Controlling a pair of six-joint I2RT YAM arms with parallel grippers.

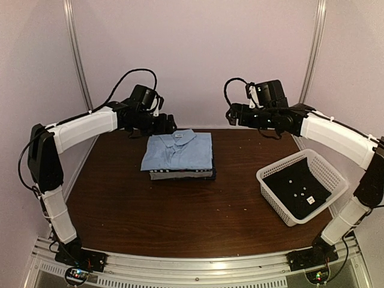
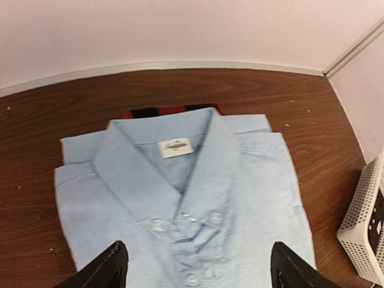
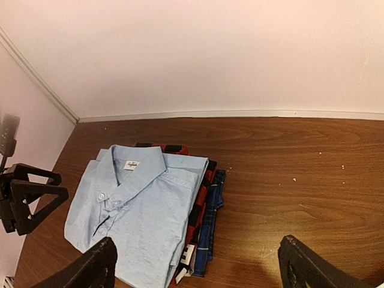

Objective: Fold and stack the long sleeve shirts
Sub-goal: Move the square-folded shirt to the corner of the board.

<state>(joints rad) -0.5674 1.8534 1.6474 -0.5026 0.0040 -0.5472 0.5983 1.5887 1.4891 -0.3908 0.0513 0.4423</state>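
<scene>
The long sleeve shirts lie folded in one stack at the middle back of the table. The light blue shirt (image 1: 178, 150) (image 2: 180, 192) (image 3: 138, 210) is on top, collar toward the back wall. Under it a red-and-black plaid shirt (image 3: 201, 204) (image 2: 174, 110) shows at the edges, with a blue plaid one (image 3: 213, 222) below. My left gripper (image 1: 170, 125) (image 2: 201, 267) hovers open above the stack's back left, its fingers spread on either side of the buttoned placket. My right gripper (image 1: 230, 114) (image 3: 201, 267) hangs open, high and to the stack's right. Neither holds anything.
A white mesh basket (image 1: 271, 195) (image 2: 363, 228) stands at the right front of the table with a dark cloth inside. White walls close the table at the back and sides. The left gripper (image 3: 27, 201) also shows at the left edge of the right wrist view.
</scene>
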